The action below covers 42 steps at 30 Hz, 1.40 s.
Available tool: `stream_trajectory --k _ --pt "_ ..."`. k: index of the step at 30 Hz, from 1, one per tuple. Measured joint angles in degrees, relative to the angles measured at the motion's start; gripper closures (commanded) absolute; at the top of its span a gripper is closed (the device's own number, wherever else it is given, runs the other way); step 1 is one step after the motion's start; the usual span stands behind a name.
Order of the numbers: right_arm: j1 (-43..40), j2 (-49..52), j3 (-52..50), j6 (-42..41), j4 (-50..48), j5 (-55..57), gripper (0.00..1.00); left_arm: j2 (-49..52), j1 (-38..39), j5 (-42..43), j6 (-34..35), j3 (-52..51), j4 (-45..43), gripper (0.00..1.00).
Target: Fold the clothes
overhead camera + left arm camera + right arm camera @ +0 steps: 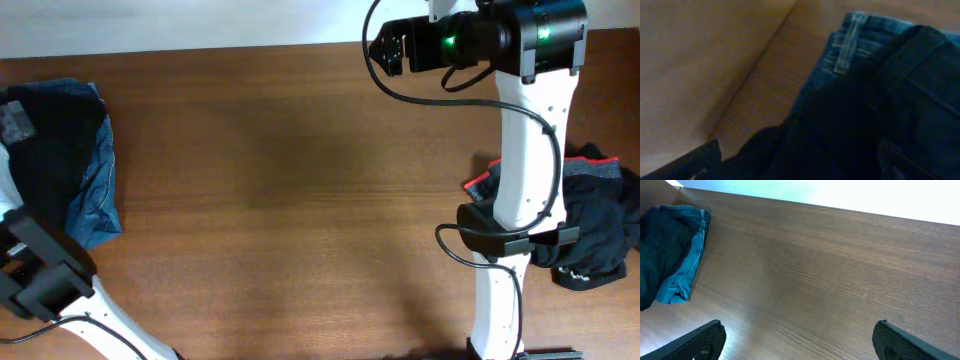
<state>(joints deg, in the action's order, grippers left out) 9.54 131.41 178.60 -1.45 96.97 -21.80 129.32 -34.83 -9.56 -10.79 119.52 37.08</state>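
At the left edge of the table point(300, 200) lies a stack of clothes point(70, 160): blue jeans point(102, 190) with a dark garment point(50, 150) on top. It looks folded, so that part seems done. The left gripper point(797, 155) hangs right over this stack. One finger shows at the far edge of its wrist view and the other is lost against the dark cloth; set that wide, the jaws look spread and grip nothing. The middle of the table holds no garment. The right gripper point(799, 337) hovers over bare wood at the far side, fingers wide apart and holding nothing. At the right edge sits a crumpled heap of dark clothes point(595, 215) with red trim, partly behind the right arm. That heap is untouched and is likely what is left to fold.
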Motion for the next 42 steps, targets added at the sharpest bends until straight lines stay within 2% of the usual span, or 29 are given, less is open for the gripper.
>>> stream_trajectory --k 8,10,12,15,18,20,21,29,30,37,42 --pt "0.00 0.02 0.00 0.00 0.00 0.02 0.01 0.11 2.10 6.93 0.63 19.78 20.46 0.01" --pt "0.00 0.02 0.00 -0.04 0.00 0.00 0.01 -0.09 2.99 9.40 1.31 22.47 25.16 0.17" --pt "0.00 0.02 0.00 -0.04 0.00 0.02 0.01 -0.07 3.48 10.75 2.69 22.58 28.41 0.28" --pt "0.00 0.02 0.00 0.20 0.00 0.00 0.01 0.26 3.54 11.76 4.28 21.94 28.83 0.37" --pt "0.00 0.02 0.00 0.35 0.00 0.00 0.01 1.42 3.52 12.22 4.79 20.50 25.53 0.44" --pt "0.00 0.02 0.00 0.44 0.00 0.00 0.01 3.37 3.52 12.41 5.05 20.06 22.40 0.55" --pt "0.00 0.02 0.00 0.50 0.00 0.00 0.01 4.11 3.52 12.39 5.27 19.96 21.73 0.56" --pt "0.00 0.02 0.00 0.46 0.00 0.00 0.01 14.38 3.54 12.59 5.49 19.80 13.38 0.53" --pt "0.00 0.02 0.00 0.50 0.00 0.00 0.02 15.47 3.54 12.59 5.46 19.82 12.66 0.48" --pt "0.00 0.02 0.00 0.48 0.00 0.00 0.01 16.68 3.48 12.61 5.53 21.00 12.59 0.35" --pt "0.00 0.02 0.00 0.50 0.00 0.00 0.01 16.94 3.50 12.79 5.66 25.20 17.66 0.23"
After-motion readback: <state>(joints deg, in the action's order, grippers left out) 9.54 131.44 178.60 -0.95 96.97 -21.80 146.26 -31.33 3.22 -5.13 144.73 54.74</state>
